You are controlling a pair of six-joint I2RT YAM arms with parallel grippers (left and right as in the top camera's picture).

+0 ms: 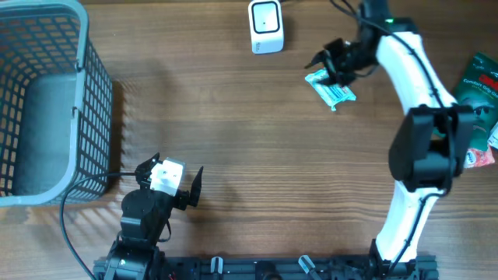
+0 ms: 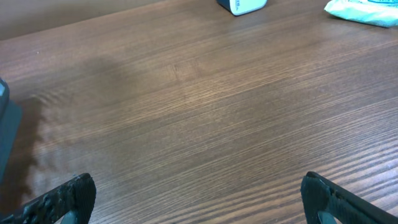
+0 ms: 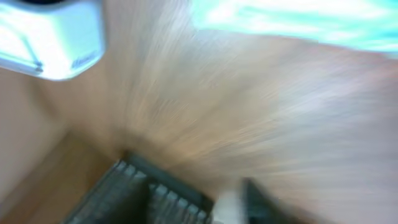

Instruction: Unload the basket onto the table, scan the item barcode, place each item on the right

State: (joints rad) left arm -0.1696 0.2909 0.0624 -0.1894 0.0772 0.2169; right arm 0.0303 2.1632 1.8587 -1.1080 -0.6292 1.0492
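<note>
The item, a teal and white packet, lies flat on the wooden table just right of the white barcode scanner. My right gripper hovers at the packet's upper edge with its jaws apart and nothing between them. The right wrist view is motion-blurred: the packet is a teal smear at the top, the scanner sits top left, and the right gripper is dark at the bottom. My left gripper rests wide open at the near left. In its own view the left gripper spans bare wood, with the scanner and packet far off.
A grey wire basket stands at the far left with a cable running along its near side. A green package and another packet lie at the right edge, behind the right arm.
</note>
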